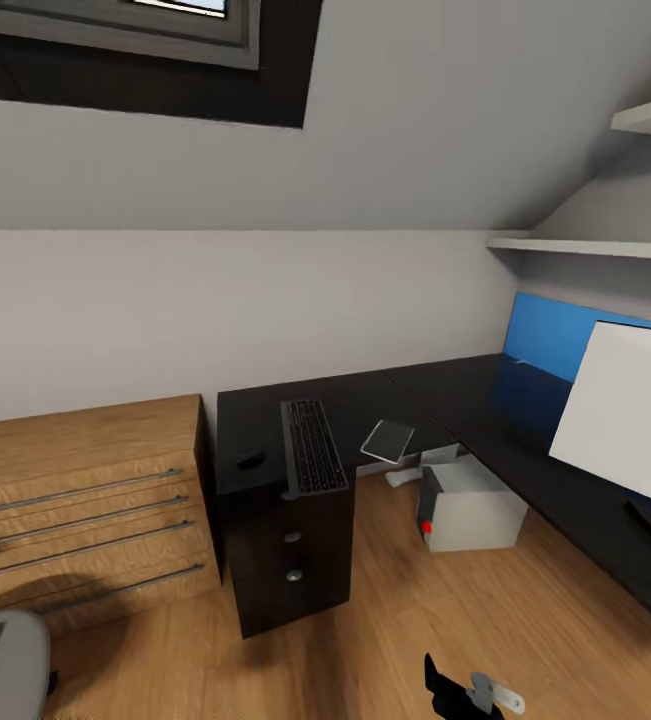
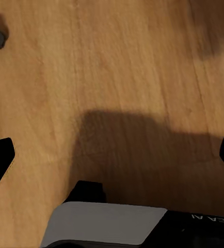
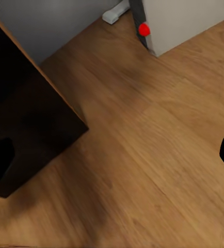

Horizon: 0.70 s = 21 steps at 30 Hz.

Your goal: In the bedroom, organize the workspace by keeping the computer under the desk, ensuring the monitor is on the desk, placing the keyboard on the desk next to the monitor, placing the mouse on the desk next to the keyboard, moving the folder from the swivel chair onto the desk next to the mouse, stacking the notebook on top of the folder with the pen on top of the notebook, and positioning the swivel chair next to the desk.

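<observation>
Grey keyboard [image 1: 312, 446] lengthwise front-to-back on desk [image 1: 365, 400], overhanging the edge

Sloped grey walls [image 1: 415, 120], wooden floor [image 1: 465, 620], wooden chest of drawers [image 1: 85, 500]

The monitor [image 1: 630, 410] and swivel chair [image 1: 0, 665] are cut off by the frame edge.

The head camera looked forward and down from standing height, well back, over the counter [image 1: 405, 400], the computer [image 1: 470, 505] beneath it and the wooden floor [image 1: 465, 610]. The right wrist camera faced down at that floor from near, sharing the computer [image 3: 187, 23] and the drawer unit [image 3: 24, 119] with it. The left wrist camera pointed straight down, close above bare floorboards [image 2: 112, 77].
</observation>
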Motion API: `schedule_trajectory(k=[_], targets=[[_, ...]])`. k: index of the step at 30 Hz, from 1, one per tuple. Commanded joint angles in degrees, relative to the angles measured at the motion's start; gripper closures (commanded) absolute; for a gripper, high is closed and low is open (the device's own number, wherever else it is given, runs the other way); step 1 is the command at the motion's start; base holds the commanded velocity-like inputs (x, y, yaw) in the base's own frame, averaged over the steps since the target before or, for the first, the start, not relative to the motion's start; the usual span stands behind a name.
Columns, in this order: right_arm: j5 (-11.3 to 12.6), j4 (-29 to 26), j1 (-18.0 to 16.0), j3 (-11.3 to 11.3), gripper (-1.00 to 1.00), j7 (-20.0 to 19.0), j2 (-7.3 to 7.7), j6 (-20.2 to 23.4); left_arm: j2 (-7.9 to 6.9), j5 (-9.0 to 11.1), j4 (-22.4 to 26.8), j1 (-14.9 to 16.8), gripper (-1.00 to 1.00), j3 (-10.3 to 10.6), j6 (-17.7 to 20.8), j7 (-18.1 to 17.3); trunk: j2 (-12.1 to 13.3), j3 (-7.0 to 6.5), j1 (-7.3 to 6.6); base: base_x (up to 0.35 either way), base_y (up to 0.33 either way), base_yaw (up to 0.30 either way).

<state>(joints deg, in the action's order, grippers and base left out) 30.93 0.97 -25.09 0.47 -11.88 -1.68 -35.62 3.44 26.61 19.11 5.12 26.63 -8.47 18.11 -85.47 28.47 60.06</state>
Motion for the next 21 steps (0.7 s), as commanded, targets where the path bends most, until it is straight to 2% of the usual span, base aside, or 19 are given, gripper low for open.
schedule_trajectory(k=[1, 5, 14, 16, 17, 21], targets=[[0.24, 0.10, -0.05, 0.06, -1.00, -0.47, 0.02, -0.26, -0.02, 0.51, -0.12, 0.06, -1.00, 0.53, -0.56, 0.35, 0.38, -0.12, -0.23, 0.000, 0.000, 0.169], [-1.29, 0.10, -0.04, 0.05, -1.00, -0.37, 0.22, -0.55, -0.01, 0.46, -0.40, 0.06, -1.00, 0.67, -1.57, 0.42, 1.99, -0.82, -1.11, 0.000, 0.000, 0.087], [-1.15, 0.09, -0.04, -0.13, -1.00, -0.25, 0.29, -1.13, 0.25, 0.52, -0.42, 0.06, -1.00, 0.50, -2.66, 0.75, 5.60, -2.43, -3.08, 0.000, 0.000, 0.034], [-1.14, 0.13, -0.04, -0.14, -1.00, -0.25, 0.29, -2.40, 0.29, 0.61, -0.42, 0.06, -1.00, 0.47, -4.35, 0.85, 6.40, -2.79, -3.52, 0.000, 0.000, 0.199], [-1.13, 0.17, 0.03, -0.15, -1.00, -0.25, 0.28, -7.22, 0.33, 0.59, -0.48, 0.06, -1.00, 0.43, -8.37, 0.89, 6.80, -2.97, -3.74, 0.000, 0.000, 0.276], [-1.13, 0.18, 0.08, -0.16, -1.00, -0.25, 0.33, -7.82, 0.34, 0.49, -0.48, 0.06, -1.00, 0.50, -8.59, 0.93, 8.40, -3.69, -4.62, 0.000, 0.000, 0.281]])
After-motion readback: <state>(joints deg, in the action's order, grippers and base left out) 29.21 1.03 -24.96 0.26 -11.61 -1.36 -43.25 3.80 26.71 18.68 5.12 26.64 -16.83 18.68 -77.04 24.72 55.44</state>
